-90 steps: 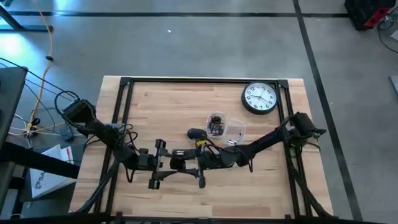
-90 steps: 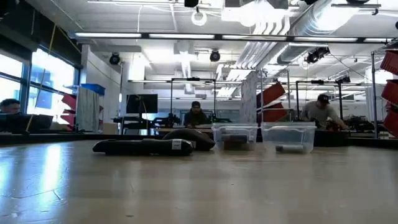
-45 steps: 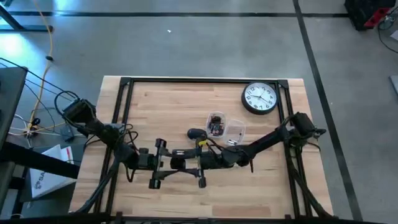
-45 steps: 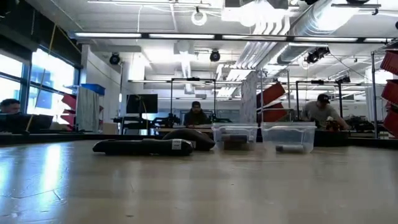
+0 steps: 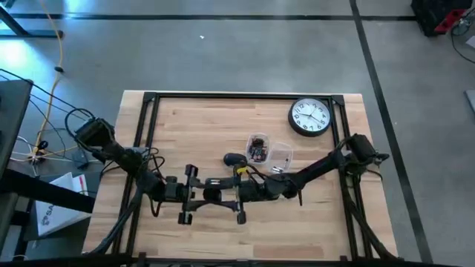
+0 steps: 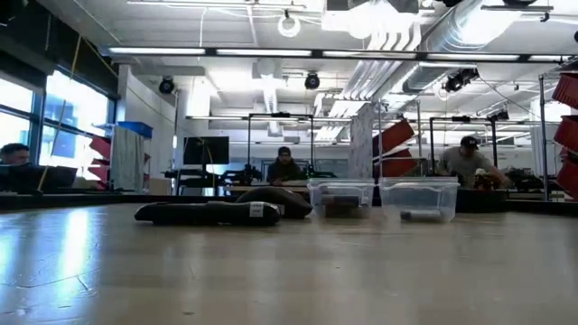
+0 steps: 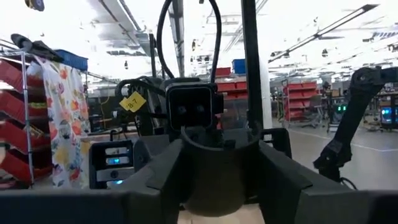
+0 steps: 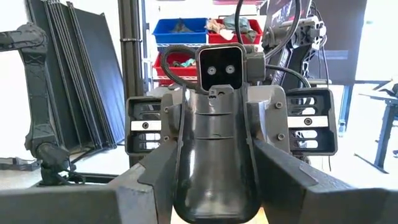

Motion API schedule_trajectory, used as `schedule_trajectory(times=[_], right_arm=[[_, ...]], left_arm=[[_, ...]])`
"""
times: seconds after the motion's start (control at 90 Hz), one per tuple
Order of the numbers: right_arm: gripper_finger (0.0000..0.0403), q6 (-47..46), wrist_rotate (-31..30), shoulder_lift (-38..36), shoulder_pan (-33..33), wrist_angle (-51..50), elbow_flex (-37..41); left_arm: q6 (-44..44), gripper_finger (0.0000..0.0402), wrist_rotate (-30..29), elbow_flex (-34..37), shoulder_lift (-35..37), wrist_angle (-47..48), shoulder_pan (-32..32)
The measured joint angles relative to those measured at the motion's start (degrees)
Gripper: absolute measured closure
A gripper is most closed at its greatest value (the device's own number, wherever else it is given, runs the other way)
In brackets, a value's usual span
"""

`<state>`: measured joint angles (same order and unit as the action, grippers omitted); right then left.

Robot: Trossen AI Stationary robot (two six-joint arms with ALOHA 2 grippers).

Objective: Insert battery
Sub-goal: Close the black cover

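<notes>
Near bench edge: left gripper and right gripper meet nose to nose, both clamped on one dark device; each wrist view shows fingers flanking it. Beyond: a dark object, two clear containers; one holds a small cylinder, possibly the battery. Farthest: wall clock.

We see a pale wooden table with a dark frame along its edges. A round wall clock lies flat toward two o'clock. Near the centre sit two small clear containers side by side, with a dark rounded object just beside them at their nine o'clock.
</notes>
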<state>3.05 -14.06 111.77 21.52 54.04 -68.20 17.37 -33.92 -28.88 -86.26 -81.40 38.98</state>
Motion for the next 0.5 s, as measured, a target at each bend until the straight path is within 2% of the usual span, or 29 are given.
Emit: schedule_trajectory(times=[0.3,0.5], right_arm=[[0.0198,0.51,0.23,-0.62,0.16,-3.56,0.00],[0.0159,0.92,-0.53,-4.12,0.36,-11.32,0.02]], left_arm=[[5.17,0.0270,-6.34,0.02,1.98,2.54,2.16],[5.11,0.0271,-9.52,-0.44,9.43,13.89,4.13]])
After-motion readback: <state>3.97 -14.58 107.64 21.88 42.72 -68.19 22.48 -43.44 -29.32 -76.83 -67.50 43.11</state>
